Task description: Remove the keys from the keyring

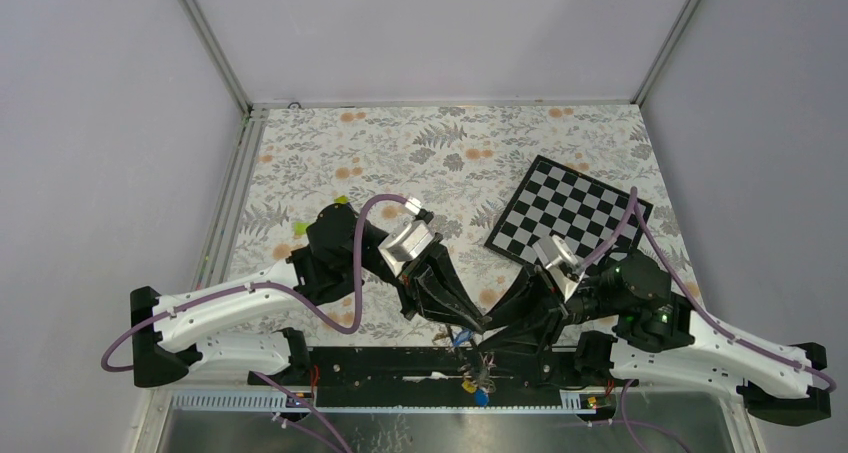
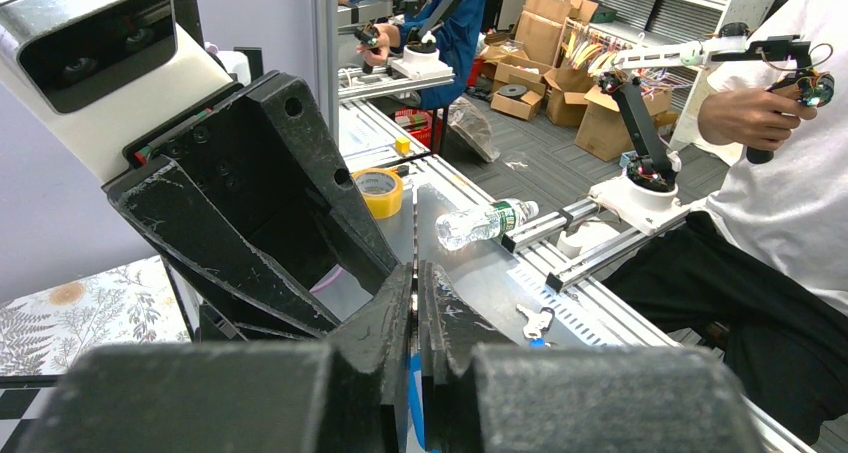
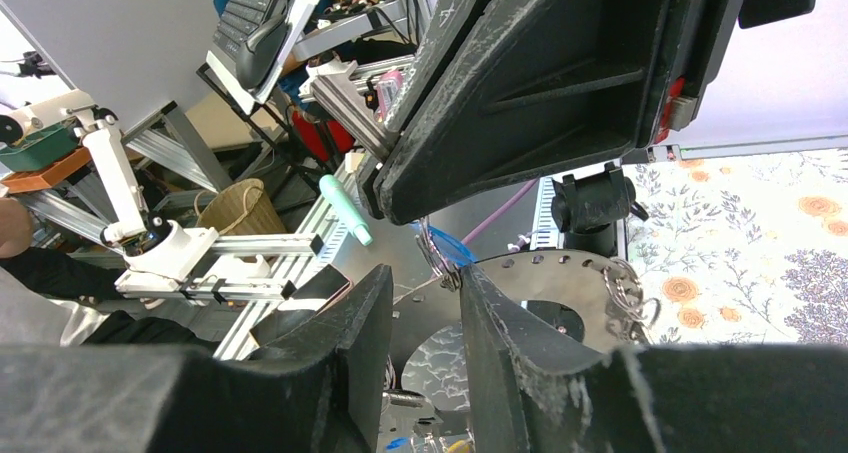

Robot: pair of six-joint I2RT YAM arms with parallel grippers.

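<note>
1. Both arms were leaned in over the near edge of the table (image 1: 400,153), tips almost meeting, well apart from the checkerboard (image 1: 570,213).
2. The left gripper (image 2: 416,273) was pinched closed, fingers basically touching. A sliver of blue sat low between them, but I couldn't tell if it was actually clamped.
3. The right gripper (image 3: 428,278) had its jaws apart, with a thin bit of wire crossing the gap. Nothing was clearly clamped in it.
4. The keyring (image 3: 545,278) hung upright just beyond the right gripper's fingers and under the left gripper's tip. A blue key (image 3: 452,246) was at its near-left edge and a little chain of rings (image 3: 625,293) at its right edge.
5. From above, the keys (image 1: 472,378) showed as a small bunch just near-side of the two tips, over the black rail (image 1: 380,373), with yellow and blue bits visible.
</note>
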